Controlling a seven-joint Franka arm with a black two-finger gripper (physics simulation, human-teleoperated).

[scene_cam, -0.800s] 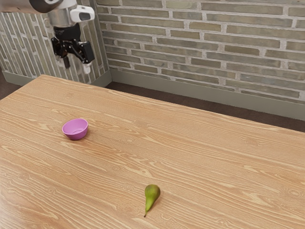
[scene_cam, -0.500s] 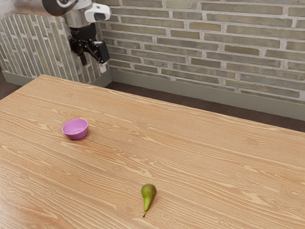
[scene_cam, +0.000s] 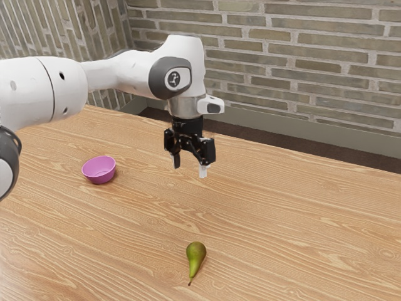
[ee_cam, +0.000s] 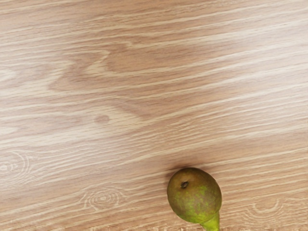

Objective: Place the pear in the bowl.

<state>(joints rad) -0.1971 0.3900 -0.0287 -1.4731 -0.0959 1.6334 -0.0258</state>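
My black gripper (scene_cam: 189, 170) hangs in the air above the table, its two fingers apart with nothing between them. The green pear (scene_cam: 196, 252) lies on its side on the table, lower in the exterior view than my gripper and apart from it. In the wrist view the pear (ee_cam: 194, 195) shows its brownish rounded end, with part of the green neck cut off by the picture's edge. The pink bowl (scene_cam: 100, 170) stands upright on the table toward the exterior view's left, with nothing seen inside.
The wooden table (scene_cam: 294, 219) extends under the arm and around both objects. Behind its far edge stands a brick wall (scene_cam: 313, 63). My arm's white links reach in from the exterior view's left, passing above the bowl's side of the table.
From the exterior view's upper left, my arm has swung toward its right and now has the gripper over the table. The pear rolled slightly earlier; the bowl has stayed put.
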